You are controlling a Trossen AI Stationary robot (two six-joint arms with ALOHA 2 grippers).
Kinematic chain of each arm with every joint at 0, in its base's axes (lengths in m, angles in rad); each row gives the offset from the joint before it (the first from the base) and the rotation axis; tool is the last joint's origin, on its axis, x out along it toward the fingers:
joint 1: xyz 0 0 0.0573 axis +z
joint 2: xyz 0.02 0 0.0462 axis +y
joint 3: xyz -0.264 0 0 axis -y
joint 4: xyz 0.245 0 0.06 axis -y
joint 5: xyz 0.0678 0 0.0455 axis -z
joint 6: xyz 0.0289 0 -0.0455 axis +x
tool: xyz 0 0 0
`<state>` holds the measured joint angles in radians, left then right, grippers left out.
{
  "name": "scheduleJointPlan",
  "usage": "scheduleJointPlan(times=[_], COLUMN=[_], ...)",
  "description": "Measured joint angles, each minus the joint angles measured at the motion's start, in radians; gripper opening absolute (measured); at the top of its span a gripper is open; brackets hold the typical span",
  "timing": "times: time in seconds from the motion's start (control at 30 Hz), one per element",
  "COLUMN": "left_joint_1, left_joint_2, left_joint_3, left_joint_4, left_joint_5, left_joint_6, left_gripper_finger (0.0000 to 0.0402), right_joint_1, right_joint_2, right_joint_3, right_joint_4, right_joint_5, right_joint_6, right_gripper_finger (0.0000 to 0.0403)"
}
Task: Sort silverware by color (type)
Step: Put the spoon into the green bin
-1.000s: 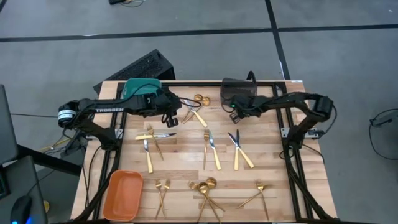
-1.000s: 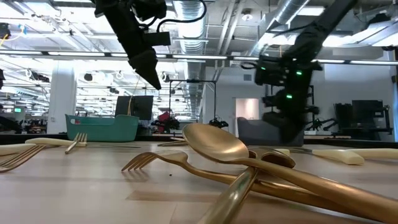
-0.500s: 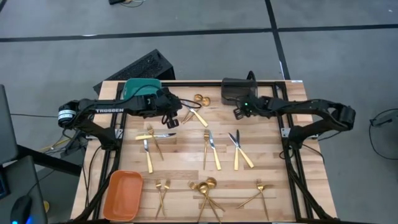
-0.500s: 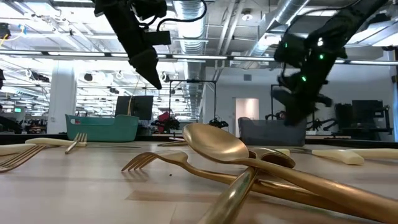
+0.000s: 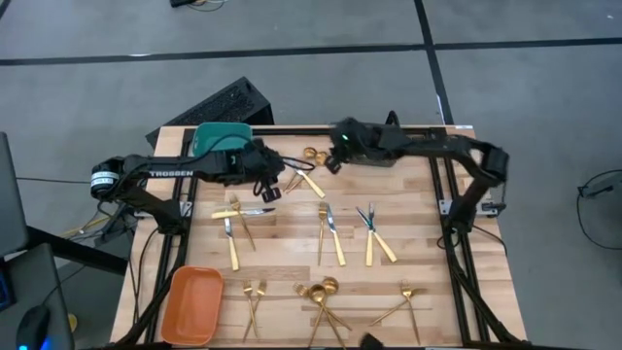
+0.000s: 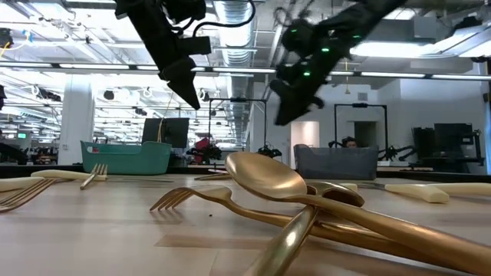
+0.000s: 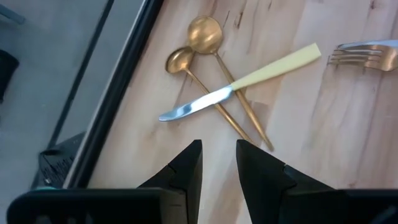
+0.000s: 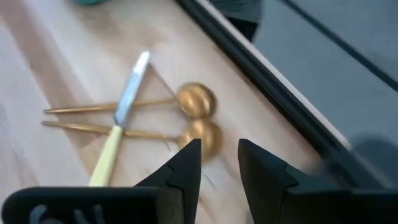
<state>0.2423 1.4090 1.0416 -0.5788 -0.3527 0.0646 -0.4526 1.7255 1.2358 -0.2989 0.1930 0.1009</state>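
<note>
A: What's the biggest thing here?
B: The wooden table (image 5: 292, 262). At its 11 o'clock corner sits one teal bin (image 5: 222, 133), at 7 o'clock one orange bin (image 5: 191, 303), and at 12 o'clock one dark grey bin (image 5: 374, 136), partly under the right arm.

A: And the arms?
B: Two. The left gripper (image 5: 275, 185) hangs above the table at about 10 o'clock; the right gripper (image 5: 328, 160) hangs near 12 o'clock. They flank the same small pile.

A: Holding anything?
B: No. In each wrist view the two dark fingers (image 7: 186, 171) stand a narrow gap apart with bare wood between them; the right fingers (image 8: 186, 165) look the same, parted a little and empty.

A: What's in that pile?
B: Two gold spoons (image 7: 205, 37) with bowls side by side, and one knife (image 7: 239, 81) with a silver blade and pale handle lying across their stems. It lies near 12 o'clock, between the teal and grey bins.

A: The rest of the silverware?
B: A cluster (image 5: 238, 219) at 9 o'clock, two pieces (image 5: 328, 231) at the centre, a crossed group (image 5: 374, 233) toward 3 o'clock. Along the 6 o'clock edge: forks (image 5: 255, 301), a spoon heap (image 5: 323, 297), and a crossed set (image 5: 403, 303). Exact counts there I cannot tell.
</note>
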Motion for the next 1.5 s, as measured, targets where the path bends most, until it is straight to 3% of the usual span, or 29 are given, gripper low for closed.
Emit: scheduleJointPlan(times=[0.17,0.4,0.6,0.83,1.1,1.23,1.5], left_joint_1=[-0.027,-0.074,-0.094,-0.092,-0.091,-0.092,-0.089], left_joint_2=[0.0,0.0,0.0,0.0,0.0,0.0,0.0], left_joint_3=[0.0,0.0,-0.04,-0.146,-0.167,-0.168,-0.168], left_joint_4=[-0.043,-0.045,0.007,0.122,0.162,0.17,0.172], left_joint_5=[-0.018,-0.117,-0.13,-0.128,-0.115,-0.084,-0.101], left_joint_6=[-0.075,-0.105,-0.099,-0.101,-0.115,-0.115,-0.109], left_gripper_finger=[0.0086,0.0086,0.0086,0.0087,0.0087,0.0087,0.0087], right_joint_1=[-0.074,-0.125,-0.165,-0.185,-0.178,-0.161,-0.191], right_joint_2=[0.196,0.37,0.42,0.441,0.442,0.454,0.429], right_joint_3=[0.252,0.449,0.469,0.469,0.468,0.465,0.466], right_joint_4=[-0.194,-0.371,-0.402,-0.424,-0.448,-0.541,-0.544], right_joint_5=[-0.152,-0.174,-0.347,-0.384,-0.394,-0.316,-0.302], right_joint_6=[-0.084,-0.181,-0.184,-0.181,-0.177,-0.197,-0.2], right_gripper_finger=[0.0135,0.0135,0.0135,0.0135,0.0135,0.0135,0.0135])
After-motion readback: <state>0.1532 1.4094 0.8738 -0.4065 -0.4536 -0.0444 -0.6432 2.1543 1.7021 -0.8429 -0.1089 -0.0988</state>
